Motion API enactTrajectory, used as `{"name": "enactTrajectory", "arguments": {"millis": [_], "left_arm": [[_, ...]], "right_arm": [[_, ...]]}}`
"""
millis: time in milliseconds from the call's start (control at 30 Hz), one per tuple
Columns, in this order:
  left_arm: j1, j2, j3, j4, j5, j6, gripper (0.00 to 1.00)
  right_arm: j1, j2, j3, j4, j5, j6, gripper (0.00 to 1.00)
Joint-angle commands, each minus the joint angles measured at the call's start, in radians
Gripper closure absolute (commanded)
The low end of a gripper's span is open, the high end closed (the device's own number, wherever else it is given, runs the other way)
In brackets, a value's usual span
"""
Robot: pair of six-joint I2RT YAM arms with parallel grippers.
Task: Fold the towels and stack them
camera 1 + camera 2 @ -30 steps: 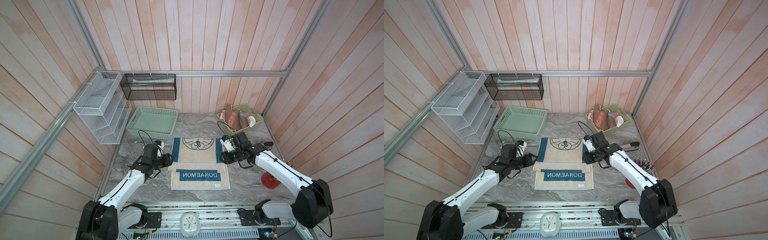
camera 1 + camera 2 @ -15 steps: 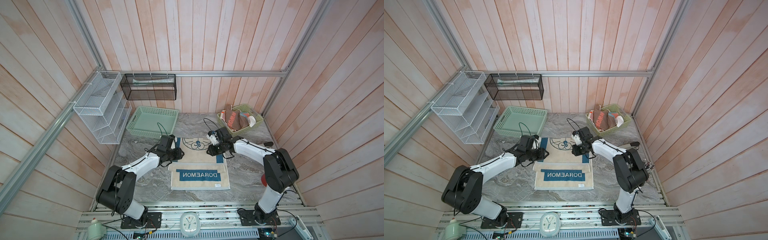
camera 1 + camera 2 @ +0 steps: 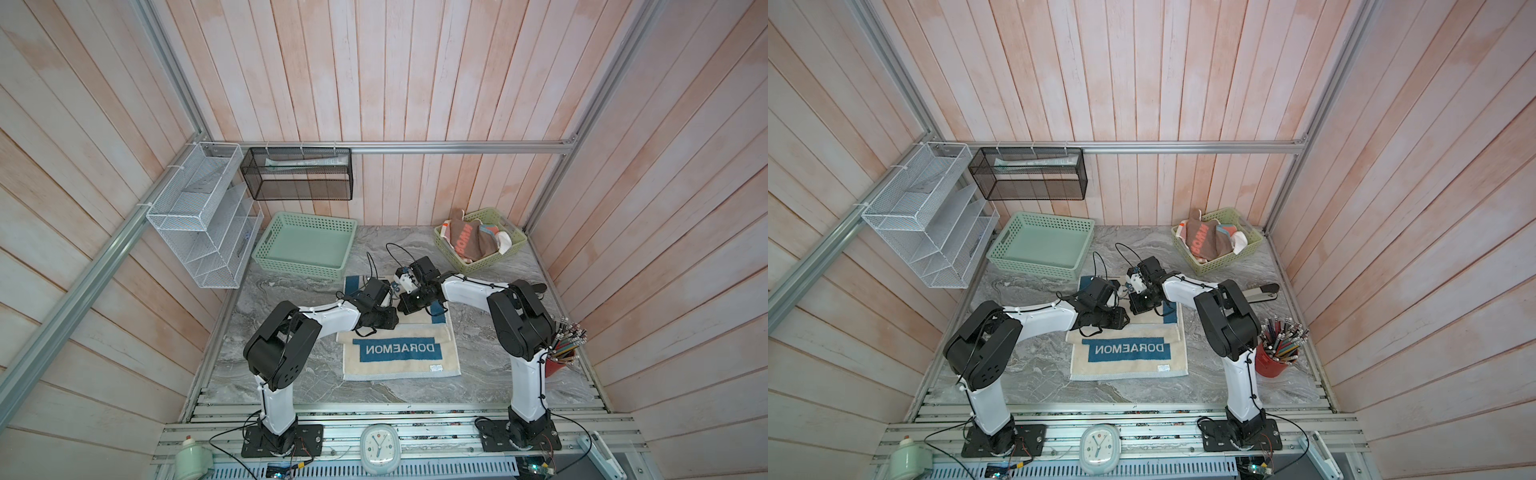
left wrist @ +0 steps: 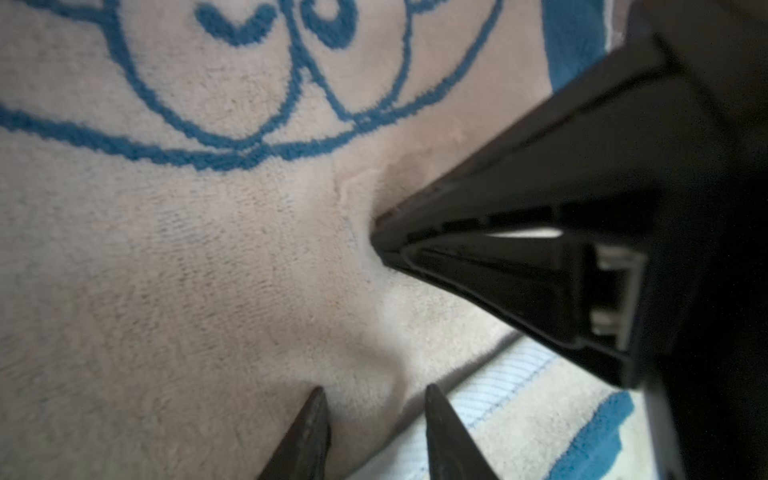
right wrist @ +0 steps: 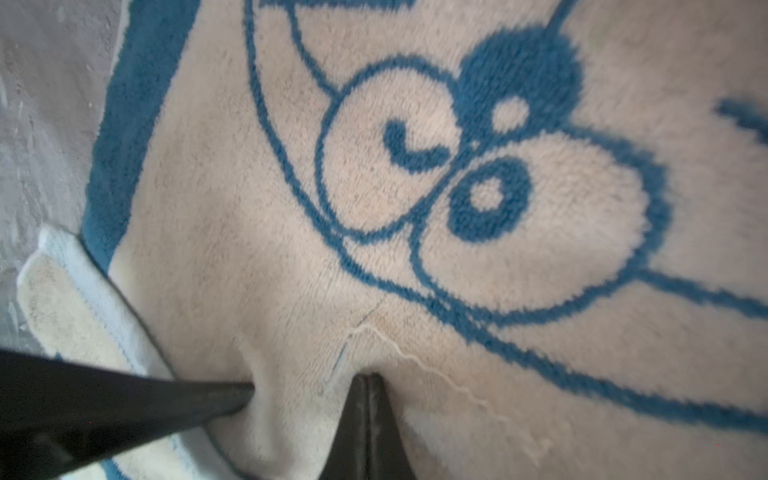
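Observation:
The cream towel (image 3: 399, 372) (image 3: 1129, 368) with blue border, cartoon face (image 5: 478, 178) and "DORAEMON" band lies mid-table, its near part folded over. Both grippers meet at its middle, by the fold edge. My left gripper (image 3: 392, 319) (image 4: 372, 390) has its fingers partly apart over this cloth, with nothing squeezed between them. My right gripper (image 3: 402, 309) (image 5: 365, 376) (image 4: 376, 243) is shut, fingers flush together, tip dug into the pile just beside the left one. More towels, a brownish lettered one (image 3: 467, 245) and a white one (image 3: 503, 241), sit crumpled in the right basket (image 3: 498, 261).
An empty green basket (image 3: 299, 266) stands at the back left. A red cup of pencils (image 3: 561, 361) is by the right arm's base, and a black-handled tool (image 3: 1260, 291) lies at the right edge. Wire racks (image 3: 199, 224) hang on the left wall.
Both grippers came in from the towel's side edges to its middle and now sit side by side. The right jaws went from open to shut; the left jaws narrowed.

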Motion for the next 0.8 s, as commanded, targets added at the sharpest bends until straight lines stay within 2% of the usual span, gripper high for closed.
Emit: {"name": "enactTrajectory", "arguments": {"millis": [0,200,333,467,500,567,633,767], "left_arm": [[-0.068,-0.031,-0.037,-0.093,-0.043,0.021,0.59],[-0.205,-0.214,-0.171,-0.14,-0.045,-0.048,0.59],[-0.338,-0.339,-0.222,-0.152,-0.061,-0.1,0.59],[-0.351,-0.449,-0.267,-0.162,-0.116,-0.114,0.59],[-0.347,-0.474,-0.275,-0.164,-0.138,-0.116,0.59],[-0.306,-0.512,-0.297,-0.172,-0.155,-0.145,0.58],[-0.205,-0.532,-0.334,-0.159,-0.125,-0.186,0.58],[-0.061,-0.506,-0.38,-0.034,-0.037,-0.208,0.58]], "right_arm": [[0.002,0.065,0.006,-0.025,0.093,0.038,1.0],[0.0,0.068,-0.003,-0.028,0.15,0.059,1.0],[-0.003,0.058,-0.006,-0.033,0.168,0.061,1.0],[-0.003,0.032,-0.005,-0.032,0.169,0.055,1.0],[-0.003,0.022,-0.008,-0.032,0.172,0.054,1.0],[-0.003,-0.008,-0.014,-0.033,0.174,0.042,0.88],[-0.003,-0.041,-0.025,-0.037,0.177,0.034,0.76],[0.028,-0.119,-0.038,-0.071,0.203,0.018,0.73]]}}
